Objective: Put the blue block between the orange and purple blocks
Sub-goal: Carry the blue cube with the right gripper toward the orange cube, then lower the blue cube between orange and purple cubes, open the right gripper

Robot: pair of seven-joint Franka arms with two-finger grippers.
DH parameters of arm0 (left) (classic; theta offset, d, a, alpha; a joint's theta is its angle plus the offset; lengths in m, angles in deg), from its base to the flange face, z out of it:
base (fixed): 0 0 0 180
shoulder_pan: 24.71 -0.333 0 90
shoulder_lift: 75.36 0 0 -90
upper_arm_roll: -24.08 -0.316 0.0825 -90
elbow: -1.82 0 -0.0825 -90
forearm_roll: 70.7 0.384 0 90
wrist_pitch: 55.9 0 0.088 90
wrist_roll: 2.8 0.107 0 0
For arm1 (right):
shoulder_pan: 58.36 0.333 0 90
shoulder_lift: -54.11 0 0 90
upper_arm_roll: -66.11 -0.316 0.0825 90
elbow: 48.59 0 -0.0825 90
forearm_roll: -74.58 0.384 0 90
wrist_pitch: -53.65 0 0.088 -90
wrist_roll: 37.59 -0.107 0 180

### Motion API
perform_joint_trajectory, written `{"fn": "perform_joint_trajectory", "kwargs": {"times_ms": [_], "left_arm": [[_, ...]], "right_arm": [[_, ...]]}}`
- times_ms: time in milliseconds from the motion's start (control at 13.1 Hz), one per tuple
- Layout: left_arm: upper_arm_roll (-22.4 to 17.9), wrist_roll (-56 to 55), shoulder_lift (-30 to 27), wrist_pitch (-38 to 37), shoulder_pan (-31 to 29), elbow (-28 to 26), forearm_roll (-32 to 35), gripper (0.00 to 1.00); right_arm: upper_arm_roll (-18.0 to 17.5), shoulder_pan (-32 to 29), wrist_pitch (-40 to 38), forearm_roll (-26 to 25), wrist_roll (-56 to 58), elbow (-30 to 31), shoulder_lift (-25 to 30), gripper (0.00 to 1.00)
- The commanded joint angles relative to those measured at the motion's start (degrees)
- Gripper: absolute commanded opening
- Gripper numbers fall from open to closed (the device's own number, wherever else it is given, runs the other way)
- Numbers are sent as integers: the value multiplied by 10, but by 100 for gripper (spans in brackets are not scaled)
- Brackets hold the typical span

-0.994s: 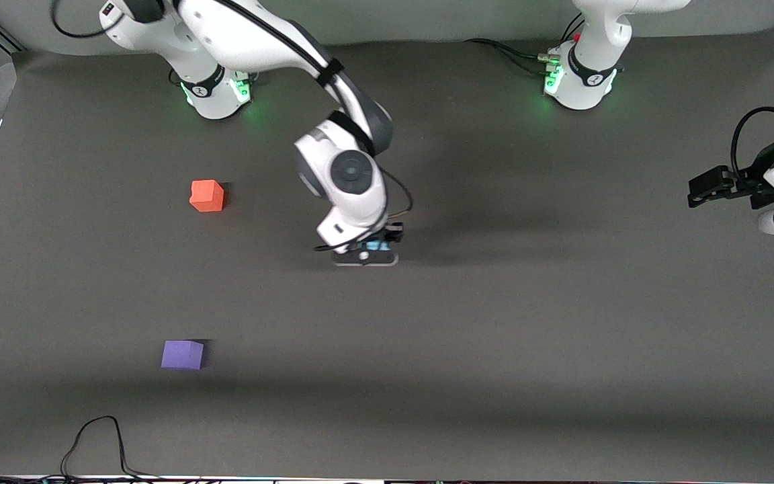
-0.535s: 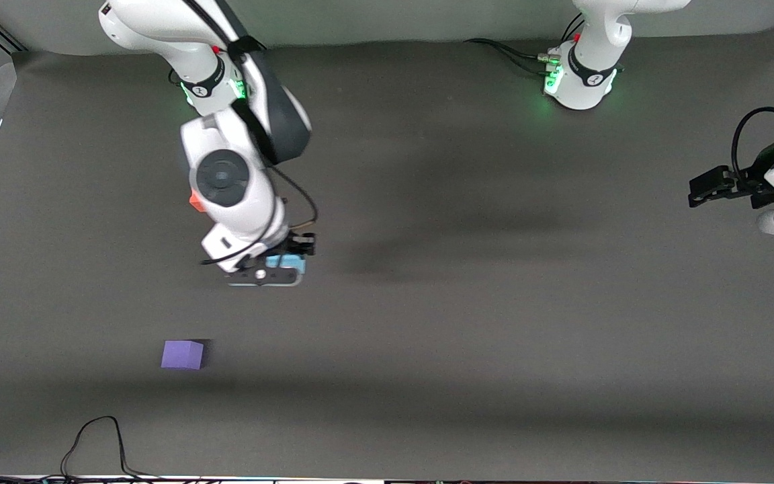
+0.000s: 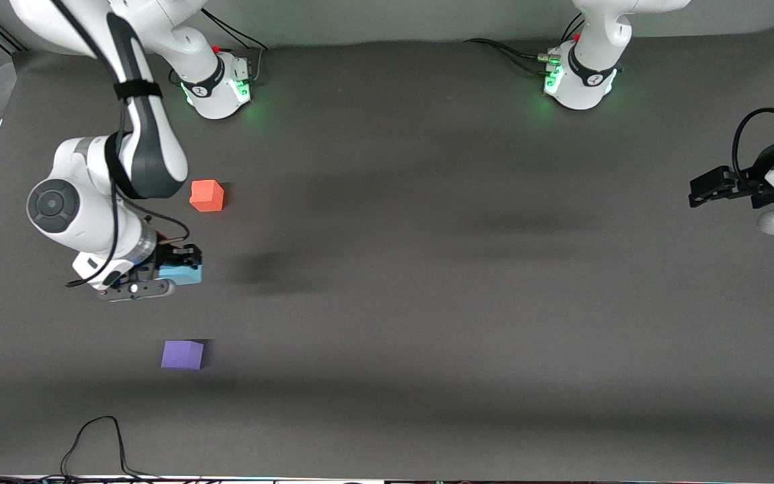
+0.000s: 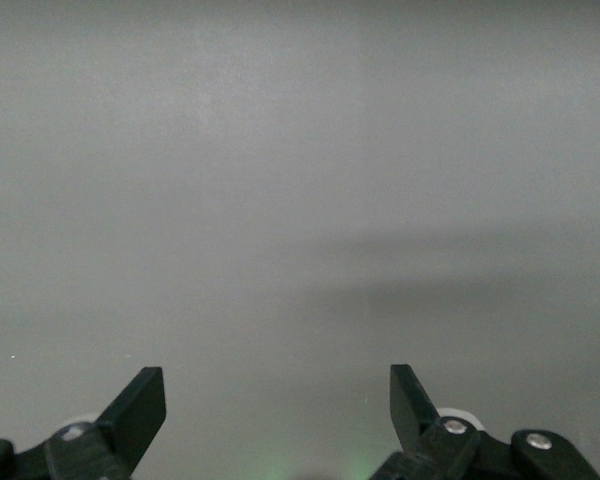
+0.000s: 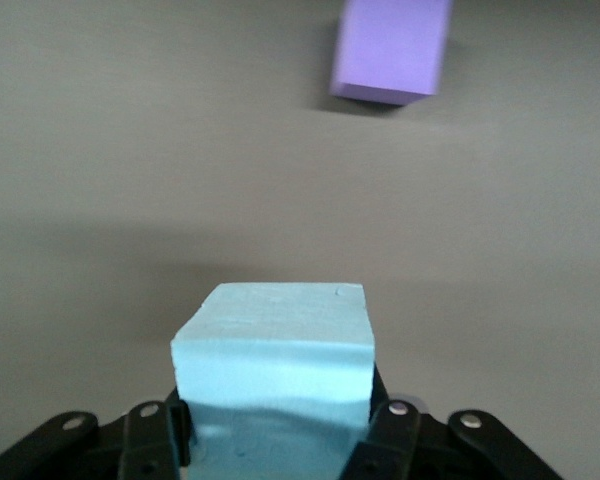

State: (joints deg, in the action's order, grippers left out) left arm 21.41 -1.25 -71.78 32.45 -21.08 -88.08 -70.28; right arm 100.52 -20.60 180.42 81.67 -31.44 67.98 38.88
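Carried toward the right arm's end of the table, blue block (image 3: 182,273) now hangs clamped in right gripper (image 3: 158,275), over the gap between orange block (image 3: 207,195) and purple block (image 3: 183,354). Lowering looks next. Left gripper (image 4: 278,418) waits, jaws wide.

Purple block (image 3: 182,354) sits nearer the camera than orange block (image 3: 207,195).

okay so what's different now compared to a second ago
The right gripper, shut on the blue block, carried it from mid-table toward the right arm's end, over the gap between the orange block and purple block. Those two blocks stayed put, and the left gripper kept waiting, open.
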Motion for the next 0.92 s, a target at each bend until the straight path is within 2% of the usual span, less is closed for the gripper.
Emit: {"fn": "perform_joint_trajectory", "kwargs": {"times_ms": [0,153,382,535,688,765,841], "left_arm": [[-6,-1,-15,3,9,-15,7,100],[-6,0,-17,2,9,-14,8,100],[-6,-1,-17,2,12,-14,8,100],[-6,-1,-17,1,12,-13,8,100],[-6,-1,-17,2,11,-13,8,100],[-6,-1,-17,2,11,-13,8,100],[-6,-1,-17,2,12,-13,8,100]], "right_arm": [[4,1,79,29,52,62,-28,30],[4,0,116,88,99,73,-68,30],[6,-7,132,233,234,69,-126,30],[6,-8,133,250,251,68,-137,32],[6,-7,133,250,244,67,-138,55],[6,-7,132,250,244,67,-138,100],[6,-7,132,250,244,67,-137,100]]}}
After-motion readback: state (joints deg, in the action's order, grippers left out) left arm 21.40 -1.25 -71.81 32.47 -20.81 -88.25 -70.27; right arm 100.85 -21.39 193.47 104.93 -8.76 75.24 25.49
